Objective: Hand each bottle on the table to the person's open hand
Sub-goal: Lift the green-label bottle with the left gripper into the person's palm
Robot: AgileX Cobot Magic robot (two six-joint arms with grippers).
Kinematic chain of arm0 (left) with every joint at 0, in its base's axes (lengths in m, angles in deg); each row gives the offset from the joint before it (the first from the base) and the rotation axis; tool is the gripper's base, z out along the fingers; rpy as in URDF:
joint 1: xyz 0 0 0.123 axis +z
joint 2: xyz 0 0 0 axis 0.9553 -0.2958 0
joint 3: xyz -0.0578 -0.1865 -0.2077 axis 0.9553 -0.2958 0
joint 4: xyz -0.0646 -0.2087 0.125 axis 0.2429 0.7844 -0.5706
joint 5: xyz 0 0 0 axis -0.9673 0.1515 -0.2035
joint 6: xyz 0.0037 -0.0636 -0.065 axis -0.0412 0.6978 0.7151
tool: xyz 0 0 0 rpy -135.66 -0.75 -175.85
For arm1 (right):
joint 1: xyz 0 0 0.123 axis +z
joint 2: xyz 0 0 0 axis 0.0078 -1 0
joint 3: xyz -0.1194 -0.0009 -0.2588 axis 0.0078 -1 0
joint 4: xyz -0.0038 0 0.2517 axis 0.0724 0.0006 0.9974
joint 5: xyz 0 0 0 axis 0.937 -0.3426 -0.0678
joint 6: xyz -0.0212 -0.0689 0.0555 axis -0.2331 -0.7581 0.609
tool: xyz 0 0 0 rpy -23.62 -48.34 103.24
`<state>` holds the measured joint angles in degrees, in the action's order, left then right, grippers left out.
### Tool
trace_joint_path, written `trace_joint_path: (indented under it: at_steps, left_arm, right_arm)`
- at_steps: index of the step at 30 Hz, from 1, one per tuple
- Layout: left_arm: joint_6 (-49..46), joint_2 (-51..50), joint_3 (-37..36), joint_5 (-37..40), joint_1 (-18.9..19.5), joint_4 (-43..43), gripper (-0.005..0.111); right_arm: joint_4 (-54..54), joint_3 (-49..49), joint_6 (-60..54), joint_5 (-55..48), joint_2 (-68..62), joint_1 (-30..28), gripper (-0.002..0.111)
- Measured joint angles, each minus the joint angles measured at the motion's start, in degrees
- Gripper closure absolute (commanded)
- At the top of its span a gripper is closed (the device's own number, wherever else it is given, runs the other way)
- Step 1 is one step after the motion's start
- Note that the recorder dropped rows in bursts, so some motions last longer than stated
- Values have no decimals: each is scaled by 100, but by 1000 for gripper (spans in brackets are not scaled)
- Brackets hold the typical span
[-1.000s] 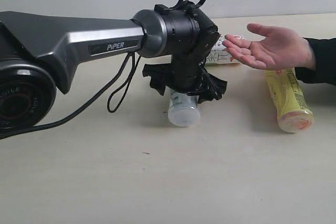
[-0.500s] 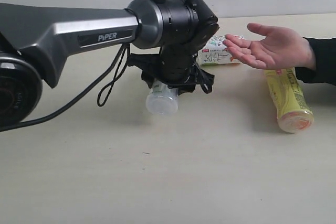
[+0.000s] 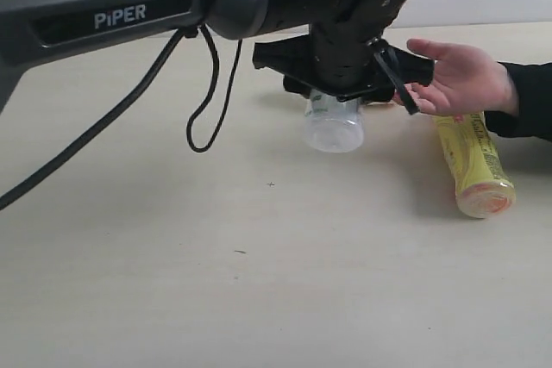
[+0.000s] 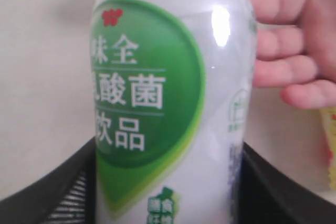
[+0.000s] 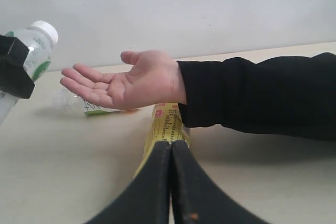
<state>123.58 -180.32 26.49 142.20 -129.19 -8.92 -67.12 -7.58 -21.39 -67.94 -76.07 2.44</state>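
My left gripper (image 3: 338,94) is shut on the cloudy white bottle with the green label (image 3: 334,129), held off the table (image 3: 259,290) just left of the person's open hand (image 3: 457,79). In the left wrist view the bottle (image 4: 168,93) fills the frame between black fingers (image 4: 50,195), with the hand (image 4: 296,51) just beyond it. The yellow tea bottle (image 3: 474,161) lies under the hand. My right gripper (image 5: 170,144) is shut and empty, pointing at the tea bottle (image 5: 168,123). The short clear floral bottle (image 5: 86,106) lies behind the hand. No cola bottle is in view.
The person's black sleeve (image 3: 528,99) reaches in from the right edge. The left arm's big grey link (image 3: 103,6) and its dangling black cable (image 3: 207,101) fill the upper left. A pale wall (image 5: 184,9) stands behind the table.
My left gripper has lifted the white bottle off the table and carried it up and to the right, close to the open hand. The hand and tea bottle have stayed put.
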Motion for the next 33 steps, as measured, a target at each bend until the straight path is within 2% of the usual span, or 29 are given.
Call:
trace_joint_path:
  at_steps: [4, 7, 14, 22, 33]
  left_arm:
    - [-452, 25, 426, -17, -24, 777, 107]
    - [-565, 25, 1069, -54, -24, 1163, 107]
    - [-578, -77, 1792, -23, -24, 1215, 107]
    - [-593, -1126, 2939, -119, -24, 1492, 107]
    - [33, -1798, 3166, -508, 346, 1573, 107]
  right_arm:
    - [0, 0, 0, 0, 0, 0, 108]
    - [0, 0, 0, 0, 0, 0, 108]
    - [0, 0, 0, 0, 0, 0, 108]
    - [0, 0, 0, 0, 0, 0, 108]
    - [0, 0, 0, 0, 0, 0, 108]
